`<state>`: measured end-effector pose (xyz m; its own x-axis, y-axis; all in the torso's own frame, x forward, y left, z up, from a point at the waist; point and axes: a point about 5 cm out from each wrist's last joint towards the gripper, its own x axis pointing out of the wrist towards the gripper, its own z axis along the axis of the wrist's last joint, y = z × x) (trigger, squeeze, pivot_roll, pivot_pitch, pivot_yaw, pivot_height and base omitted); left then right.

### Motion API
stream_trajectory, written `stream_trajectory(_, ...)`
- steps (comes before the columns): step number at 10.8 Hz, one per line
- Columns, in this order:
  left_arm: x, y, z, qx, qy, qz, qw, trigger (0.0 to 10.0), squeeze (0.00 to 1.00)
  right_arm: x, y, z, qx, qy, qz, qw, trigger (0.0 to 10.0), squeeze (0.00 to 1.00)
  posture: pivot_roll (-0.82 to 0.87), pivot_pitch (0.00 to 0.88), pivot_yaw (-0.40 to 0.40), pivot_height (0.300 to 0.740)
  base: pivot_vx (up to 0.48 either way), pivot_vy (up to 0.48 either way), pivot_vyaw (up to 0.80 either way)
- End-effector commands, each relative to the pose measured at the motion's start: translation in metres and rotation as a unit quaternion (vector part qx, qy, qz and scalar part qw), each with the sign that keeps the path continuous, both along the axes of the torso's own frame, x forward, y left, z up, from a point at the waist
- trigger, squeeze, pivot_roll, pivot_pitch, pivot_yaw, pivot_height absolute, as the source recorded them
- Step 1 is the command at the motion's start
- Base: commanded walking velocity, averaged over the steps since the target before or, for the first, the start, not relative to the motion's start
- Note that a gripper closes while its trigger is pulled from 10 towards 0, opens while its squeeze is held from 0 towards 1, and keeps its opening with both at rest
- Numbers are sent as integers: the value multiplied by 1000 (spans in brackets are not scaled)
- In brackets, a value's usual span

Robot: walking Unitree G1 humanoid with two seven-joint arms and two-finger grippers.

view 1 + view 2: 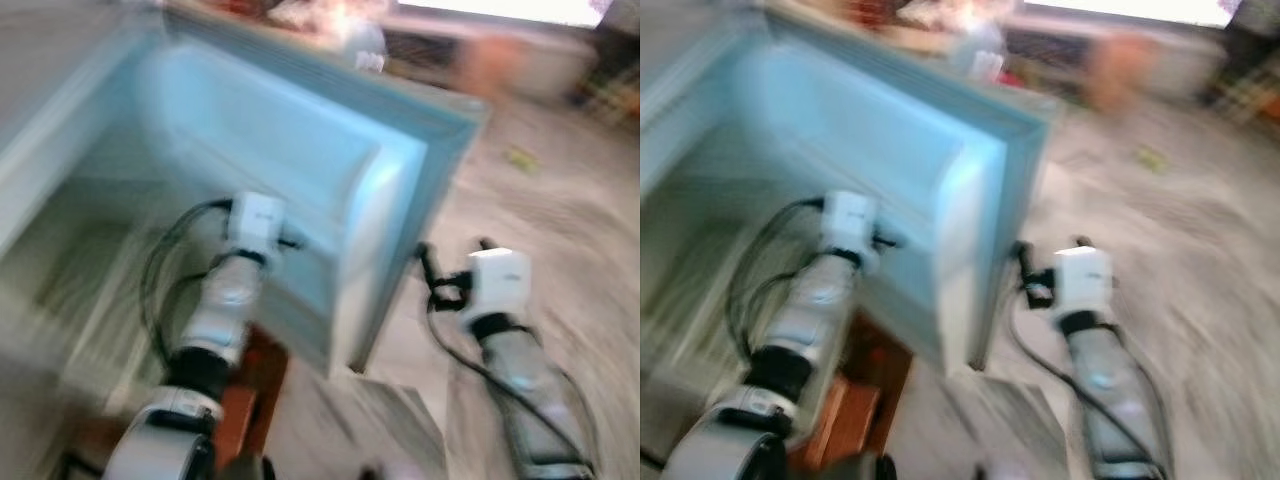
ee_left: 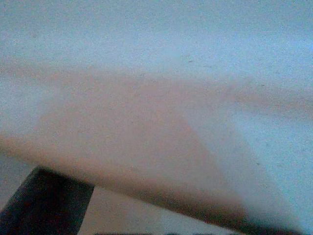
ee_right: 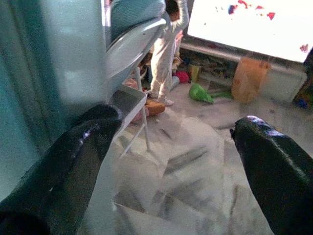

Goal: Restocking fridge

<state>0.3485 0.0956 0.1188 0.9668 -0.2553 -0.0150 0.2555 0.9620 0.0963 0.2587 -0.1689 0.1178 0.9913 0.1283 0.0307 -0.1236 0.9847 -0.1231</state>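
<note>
Left eye view: the fridge door [image 1: 300,190], pale blue, is seen swung open, blurred by camera motion; the left gripper [image 1: 262,222] is held against its inner face, beside the open fridge cavity [image 1: 90,240]. No stock item can be made out.
Right eye view: the right gripper [image 1: 1078,275] is seen over the marbled floor [image 1: 1200,250], just past the door's free edge.
Left wrist view: a pale blue surface is shown very close; whether the left jaws are spread or closed cannot be told.
Right wrist view: the right jaws are spread wide, holding nothing; a person [image 3: 164,54] stands beyond a chair [image 3: 132,63].
Handling: the door is judged rigid, heavy and smooth; its free edge is the best place to take hold.
</note>
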Motion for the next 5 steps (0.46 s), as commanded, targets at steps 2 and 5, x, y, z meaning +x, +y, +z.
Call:
stream_trajectory(2,1,-44,18,-2,-32,-66,997,10000,0,4,12,3,-8,2,37,999,10000,0,-38,132,32,740,480,0,0)
stream_trajectory(5,-11,-18,1,5,-21,-16,1000,10000,0,23,-7,10,13,1,-16,1000,10000,0,-37,123,62,740,0,0,0)
